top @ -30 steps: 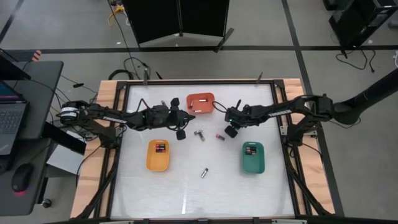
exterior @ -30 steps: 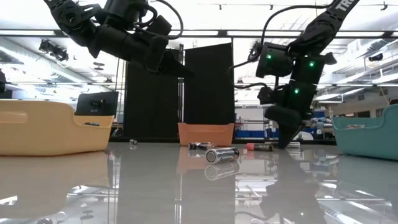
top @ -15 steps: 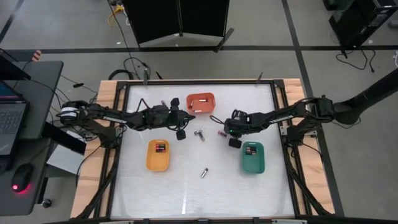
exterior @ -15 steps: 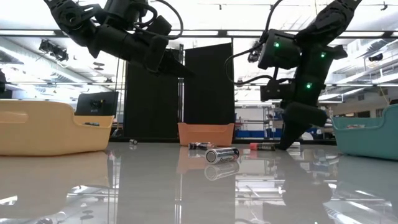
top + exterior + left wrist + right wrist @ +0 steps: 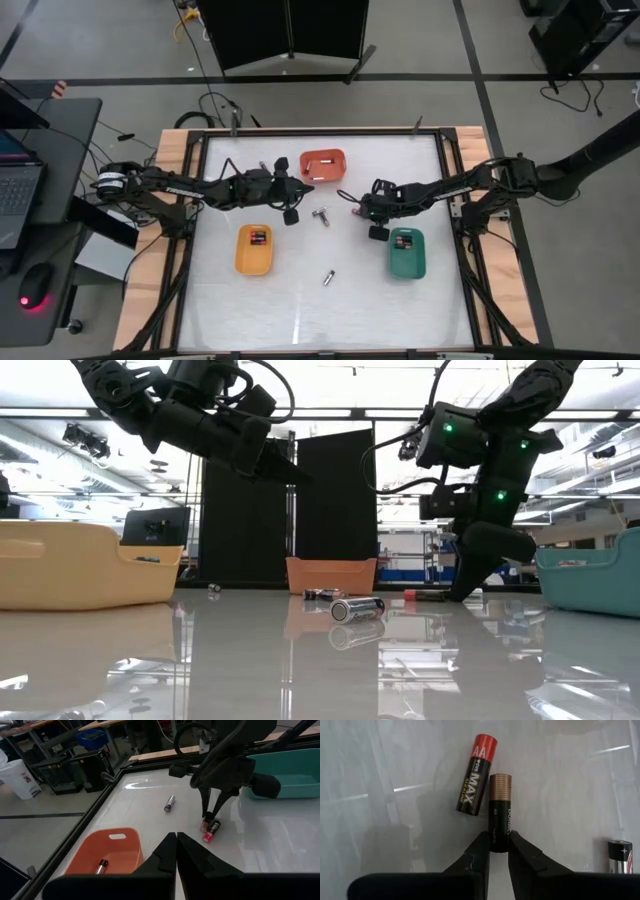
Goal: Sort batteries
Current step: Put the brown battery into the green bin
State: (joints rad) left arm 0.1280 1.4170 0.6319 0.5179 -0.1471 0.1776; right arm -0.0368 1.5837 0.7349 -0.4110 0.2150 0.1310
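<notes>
Two AA batteries lie side by side on the white table: a copper-topped black one point(image 5: 499, 810) and a red-topped black one point(image 5: 477, 775). My right gripper point(image 5: 499, 851) stands over them between the orange tray point(image 5: 323, 163) and the green tray point(image 5: 406, 252), shut on the copper-topped one. My left gripper point(image 5: 176, 845) is shut on nothing and hovers above the table beside the yellow tray point(image 5: 254, 250). Loose batteries lie at mid-table point(image 5: 321, 216), nearer the front point(image 5: 327, 278) and near the far edge point(image 5: 263, 165). Each tray holds a battery. My right gripper pinches the copper-topped battery at its black end point(image 5: 499, 842) between the two fingertips point(image 5: 481, 847). The fingers come down from above point(image 5: 209, 815) and close across the battery. The battery lies flat on the table, its copper end pointing away from the fingers.
The red-topped battery touches the held one near its copper end. Another battery point(image 5: 619, 856) lies close by. The green tray sits just beyond my right gripper toward the table's right. Open table surface stretches toward the near edge point(image 5: 320, 320). A wooden frame point(image 5: 170, 250) borders the table.
My right gripper has moved toward the table's near edge, staying low over the table beside the green tray. My left arm has kept still.
</notes>
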